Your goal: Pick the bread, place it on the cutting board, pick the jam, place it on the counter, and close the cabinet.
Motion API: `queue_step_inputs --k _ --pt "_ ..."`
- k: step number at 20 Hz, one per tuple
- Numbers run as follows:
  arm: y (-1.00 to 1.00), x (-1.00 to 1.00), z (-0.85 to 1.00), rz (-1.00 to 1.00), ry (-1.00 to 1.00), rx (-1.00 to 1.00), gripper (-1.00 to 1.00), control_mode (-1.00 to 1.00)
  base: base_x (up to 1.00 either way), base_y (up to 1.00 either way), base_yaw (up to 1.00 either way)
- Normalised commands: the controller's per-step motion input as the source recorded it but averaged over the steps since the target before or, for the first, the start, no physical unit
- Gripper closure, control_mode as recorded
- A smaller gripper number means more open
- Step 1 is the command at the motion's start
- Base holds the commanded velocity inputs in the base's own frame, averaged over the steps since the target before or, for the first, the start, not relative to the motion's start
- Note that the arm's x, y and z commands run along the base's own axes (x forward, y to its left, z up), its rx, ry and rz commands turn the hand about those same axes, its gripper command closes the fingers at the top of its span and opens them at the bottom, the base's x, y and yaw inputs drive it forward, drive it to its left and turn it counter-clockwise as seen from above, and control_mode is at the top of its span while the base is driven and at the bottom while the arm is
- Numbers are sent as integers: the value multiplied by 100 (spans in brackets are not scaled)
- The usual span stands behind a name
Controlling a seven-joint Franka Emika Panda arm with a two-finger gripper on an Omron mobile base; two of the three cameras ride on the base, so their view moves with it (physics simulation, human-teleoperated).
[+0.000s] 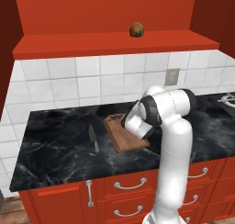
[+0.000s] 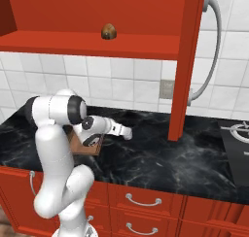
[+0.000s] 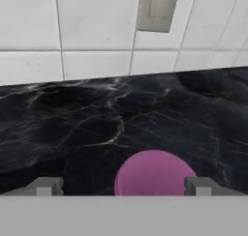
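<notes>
Purple-pink jam (image 3: 154,173) lies nearest the lens in the hand view, at the bottom centre of the frame, seen as a smooth rounded dome between the two grey fingertips (image 3: 44,186). One tip stands at the lower left, well clear of the jar, and the other at the lower right, at the jar's edge; whether the fingers press the jar cannot be told. Behind the jar the black veined counter (image 3: 97,119) runs up to white wall tiles (image 3: 92,27), with a grey wall plate (image 3: 156,8) at the top centre.

Both base views show what the hand view does not. In the left base view the bread (image 1: 137,30), a small golden-brown lump with a darker top, sits on the shelf of the open red cabinet (image 1: 114,46) at the upper centre. Below it, at mid-frame, the wooden cutting board (image 1: 124,135) lies flat on the counter, partly behind the white arm (image 1: 172,140), with a grey knife (image 1: 93,139) just to its left. Red drawers (image 1: 128,191) with silver handles fill the bottom.

In the right base view the gripper (image 2: 127,132) reaches toward the right from the arm at centre left, low over the counter; the jar is not distinguishable there. A cabinet door (image 2: 187,61) stands open, edge-on, right of centre.
</notes>
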Motion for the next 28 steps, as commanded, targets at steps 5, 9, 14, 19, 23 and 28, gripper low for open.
queue_step_inputs --k 5,9,14,19,23,28 --pt "-36 -9 62 0 -2 10 -100 -100 0 0 0" --pt "-37 -1 62 0 -1 10 -100 -100 0 0 0" --pt "-33 0 59 0 0 9 -100 -100 0 0 0" --pt "-26 0 56 0 0 8 -100 -100 0 0 0" --pt "-15 0 55 0 0 6 -100 -100 0 0 0" --pt "-3 0 52 2 0 5 -100 -100 0 0 0"
